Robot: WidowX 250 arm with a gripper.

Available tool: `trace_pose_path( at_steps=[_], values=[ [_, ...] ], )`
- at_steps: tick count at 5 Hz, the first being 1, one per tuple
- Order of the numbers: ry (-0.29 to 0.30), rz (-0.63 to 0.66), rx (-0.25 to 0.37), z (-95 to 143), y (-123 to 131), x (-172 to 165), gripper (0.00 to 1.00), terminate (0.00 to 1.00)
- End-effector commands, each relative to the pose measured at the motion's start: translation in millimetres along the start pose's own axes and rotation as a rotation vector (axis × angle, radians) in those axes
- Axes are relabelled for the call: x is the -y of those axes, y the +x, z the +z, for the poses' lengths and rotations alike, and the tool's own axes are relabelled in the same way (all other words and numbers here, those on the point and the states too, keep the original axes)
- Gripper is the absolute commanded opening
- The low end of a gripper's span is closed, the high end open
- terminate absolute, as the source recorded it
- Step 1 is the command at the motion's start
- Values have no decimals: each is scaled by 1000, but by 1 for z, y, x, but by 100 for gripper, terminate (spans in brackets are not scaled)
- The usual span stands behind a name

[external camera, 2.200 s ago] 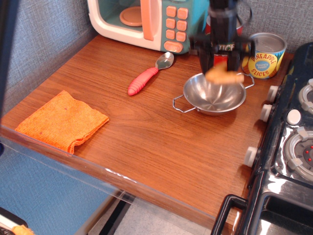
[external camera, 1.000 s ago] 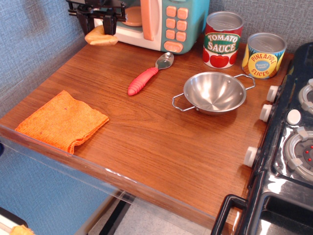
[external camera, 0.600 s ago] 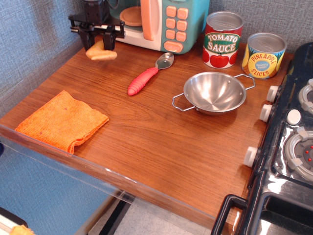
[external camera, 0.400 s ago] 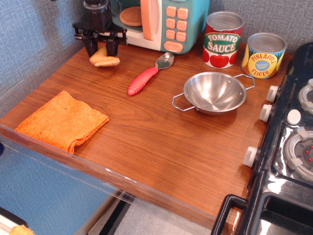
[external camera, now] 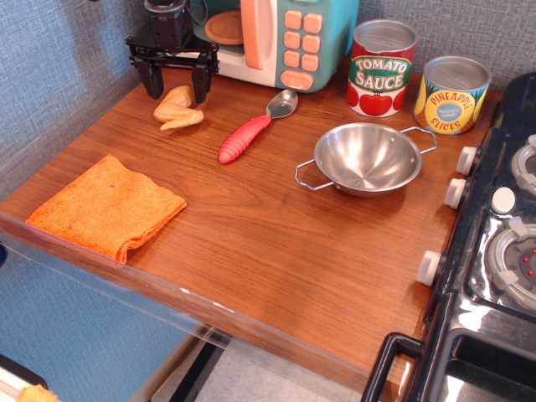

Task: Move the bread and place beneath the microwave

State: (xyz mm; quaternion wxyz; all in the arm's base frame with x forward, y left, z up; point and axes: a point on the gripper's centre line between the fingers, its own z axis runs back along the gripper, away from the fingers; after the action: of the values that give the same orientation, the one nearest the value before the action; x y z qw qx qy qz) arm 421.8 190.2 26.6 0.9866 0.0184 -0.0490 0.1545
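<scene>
The tan-orange bent bread (external camera: 178, 108) lies on the wooden table (external camera: 276, 243), in front of the left part of the teal and white microwave (external camera: 276, 38). My black gripper (external camera: 177, 90) hangs just above and behind the bread. Its two fingers (external camera: 155, 84) stand spread apart and hold nothing. The bread rests free between and below the fingertips.
A red-handled spoon (external camera: 249, 131) lies right of the bread. A steel bowl (external camera: 366, 159) sits mid-right. Tomato sauce (external camera: 382, 67) and pineapple (external camera: 452, 95) cans stand at the back right. An orange cloth (external camera: 105, 206) lies front left. A toy stove (external camera: 502, 243) borders the right edge.
The gripper carried the bread from above the bowl to the left front of the microwave, lowered it, then opened; the bread now lies on the table.
</scene>
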Motion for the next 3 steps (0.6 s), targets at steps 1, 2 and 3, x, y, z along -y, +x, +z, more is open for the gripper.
trace_pose_path(
  at_steps=[1, 2, 3],
  values=[
    [-7, -63, 53, 88, -9, 8, 100, 0],
    [6, -197, 11, 106, -20, 22, 100, 0],
    [24, -312, -8, 109, -36, 39, 100, 0]
  ],
)
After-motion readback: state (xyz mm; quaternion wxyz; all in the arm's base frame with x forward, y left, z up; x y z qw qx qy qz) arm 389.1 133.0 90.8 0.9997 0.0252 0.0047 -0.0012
